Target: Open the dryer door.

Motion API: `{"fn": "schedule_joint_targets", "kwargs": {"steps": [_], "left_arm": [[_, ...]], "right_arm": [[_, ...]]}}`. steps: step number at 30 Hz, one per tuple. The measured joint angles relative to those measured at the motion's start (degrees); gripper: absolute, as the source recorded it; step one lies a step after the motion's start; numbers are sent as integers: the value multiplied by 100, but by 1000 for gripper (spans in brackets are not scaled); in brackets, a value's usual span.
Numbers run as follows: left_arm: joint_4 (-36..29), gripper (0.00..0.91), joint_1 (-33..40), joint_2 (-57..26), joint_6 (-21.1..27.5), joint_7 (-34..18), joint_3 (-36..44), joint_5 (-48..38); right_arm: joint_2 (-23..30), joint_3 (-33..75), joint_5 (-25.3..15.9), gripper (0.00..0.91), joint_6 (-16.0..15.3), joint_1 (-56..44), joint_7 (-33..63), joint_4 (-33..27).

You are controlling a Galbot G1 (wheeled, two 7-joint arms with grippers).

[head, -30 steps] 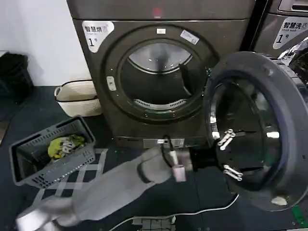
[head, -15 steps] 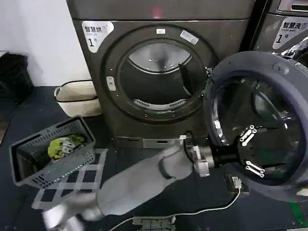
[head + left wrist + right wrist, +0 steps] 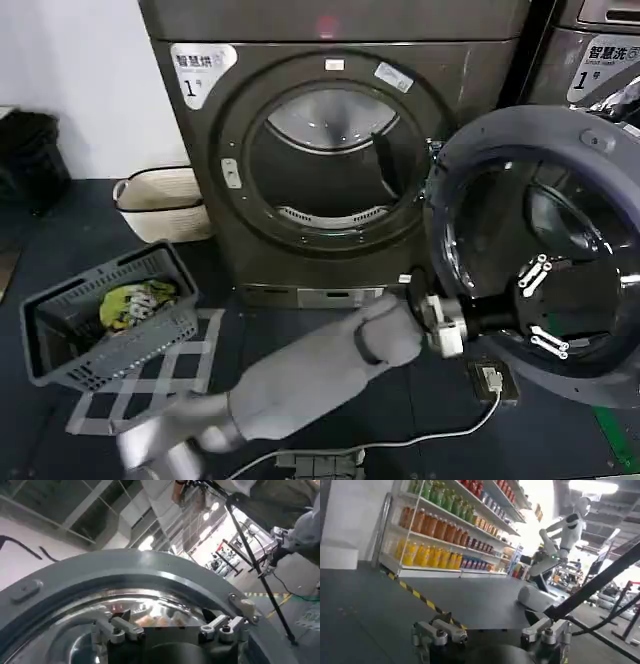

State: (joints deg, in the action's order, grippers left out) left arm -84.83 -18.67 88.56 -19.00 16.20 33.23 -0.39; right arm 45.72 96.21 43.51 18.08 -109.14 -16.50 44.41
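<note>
From the head camera, the dryer point(image 3: 330, 150) stands in the middle, big and dark, with its round hole wide open. The dryer door point(image 3: 600, 135) has swung out to the right, and its grey inner side with the bulging glass faces us. The left arm reaches across the floor toward the door. The left gripper point(image 3: 545, 308) sits in front of the glass — its fingers point(image 3: 538, 272) are spread apart and pinch nothing. To the left of the dryer is a white basket point(image 3: 160, 203). Closer to the robot is a grey basket point(image 3: 105, 318) with something yellow inside. A white cable point(image 3: 400, 438) lies on the dark floor.

From the left wrist camera, the left gripper point(image 3: 172, 629) is right up close to the door's grey ring point(image 3: 125, 570) and shiny glass. Its fingers stand apart.

From the right wrist camera, the right gripper point(image 3: 492, 632) hangs over a dark floor — fingers spread, holding nothing. Far behind are shelves of bottles point(image 3: 445, 530) and a white robot point(image 3: 555, 540).
</note>
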Motion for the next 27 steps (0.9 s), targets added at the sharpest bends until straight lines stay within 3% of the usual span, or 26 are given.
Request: {"fn": "schedule_joint_targets", "kwargs": {"steps": [6, 27], "left_arm": [[512, 907, 126, 368, -103, -32, -18, 111], [2272, 907, 627, 363, -276, -506, -285, 624]], "right_arm": [[89, 33, 7, 907, 13, -36, -55, 66], [348, 33, 20, 907, 25, -36, -130, 332]]}}
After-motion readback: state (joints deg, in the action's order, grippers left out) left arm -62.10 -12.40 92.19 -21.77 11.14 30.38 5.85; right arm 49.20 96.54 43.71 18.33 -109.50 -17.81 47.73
